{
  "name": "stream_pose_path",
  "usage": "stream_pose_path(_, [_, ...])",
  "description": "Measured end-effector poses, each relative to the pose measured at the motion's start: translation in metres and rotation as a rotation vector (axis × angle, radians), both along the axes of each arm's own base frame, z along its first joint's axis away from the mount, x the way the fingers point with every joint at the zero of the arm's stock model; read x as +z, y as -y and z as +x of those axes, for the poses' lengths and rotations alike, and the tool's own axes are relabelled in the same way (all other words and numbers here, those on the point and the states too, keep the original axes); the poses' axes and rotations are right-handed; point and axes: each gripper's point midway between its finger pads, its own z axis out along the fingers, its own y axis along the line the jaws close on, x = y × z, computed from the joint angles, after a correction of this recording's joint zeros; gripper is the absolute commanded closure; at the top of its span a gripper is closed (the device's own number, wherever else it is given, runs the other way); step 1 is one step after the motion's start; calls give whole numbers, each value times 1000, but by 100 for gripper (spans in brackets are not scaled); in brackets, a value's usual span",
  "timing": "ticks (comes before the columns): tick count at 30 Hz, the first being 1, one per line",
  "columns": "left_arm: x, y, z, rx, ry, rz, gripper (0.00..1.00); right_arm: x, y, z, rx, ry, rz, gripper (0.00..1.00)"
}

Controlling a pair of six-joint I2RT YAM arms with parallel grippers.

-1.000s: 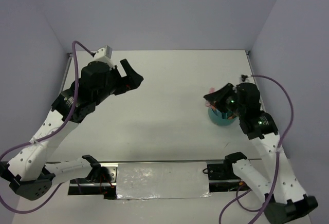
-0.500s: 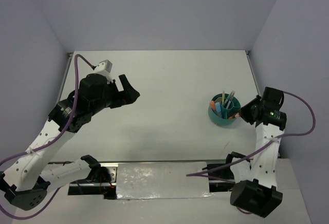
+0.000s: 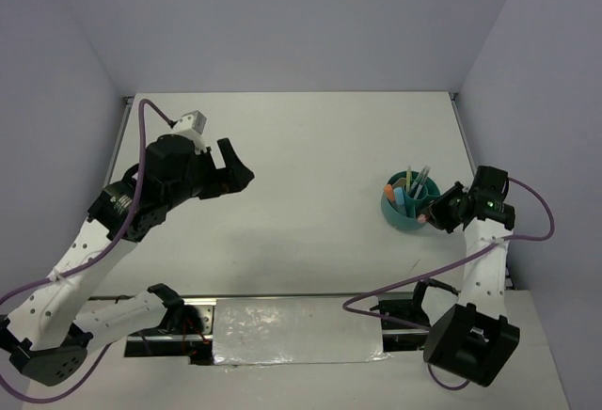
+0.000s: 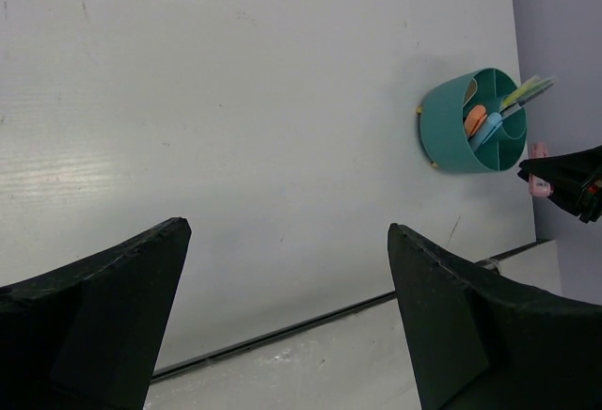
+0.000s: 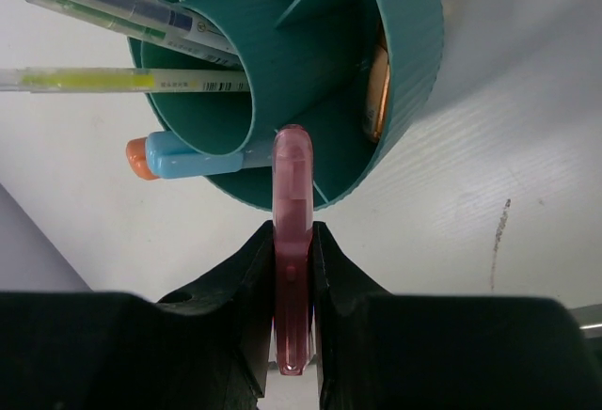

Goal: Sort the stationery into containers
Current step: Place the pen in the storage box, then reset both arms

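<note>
My matt black plastic right fingers point(image 5: 230, 288) press a glossy, translucent pink plastic highlighter point(image 5: 293, 231), near a teal plastic cup point(image 5: 414, 43) with a dull, finely ribbed wall, clear shiny plastic pens point(image 5: 122, 6), and a matt white, faintly ridged table point(image 5: 527, 109).

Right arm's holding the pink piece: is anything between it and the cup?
Nothing loose lies between. The pink piece, clamped in the right jaws, has its tip at the cup's near rim. A blue pen leans out over that rim just left of the tip, so it may get nudged.
</note>
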Motion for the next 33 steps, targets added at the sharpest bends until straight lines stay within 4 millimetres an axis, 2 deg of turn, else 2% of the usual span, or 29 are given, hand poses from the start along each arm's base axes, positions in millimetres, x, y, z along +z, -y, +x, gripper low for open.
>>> stream_pose_path(7, [-20,2,0,-13,-51,21,1,-9,2,12,23,-4,18,91])
stream_pose_path(12, [-23,0,1,-7,-58,29,1,-15,4,17,25,-16,25,89])
stream_pose_path(15, [-23,-2,2,-8,-54,38,1,-15,5,19,27,-14,23,77])
stream_pose_path(16, [-23,-2,2,-6,-54,39,1,-16,5,19,28,-15,23,64])
stream_pose_path(19, [-24,-2,3,-4,-57,40,1,-18,6,19,27,-24,20,47])
stream_pose_path(21, [-25,-2,4,-5,-61,40,1,-18,7,20,30,-21,14,43])
stream_pose_path(26, [-29,0,5,-11,-75,45,1,-13,9,22,32,-11,-2,40])
stream_pose_path(30, [-33,-1,10,-6,-90,68,1,4,14,25,35,14,-37,33])
stream_pose_path(33, [-30,-9,23,14,-100,112,1,40,23,30,56,68,-127,28])
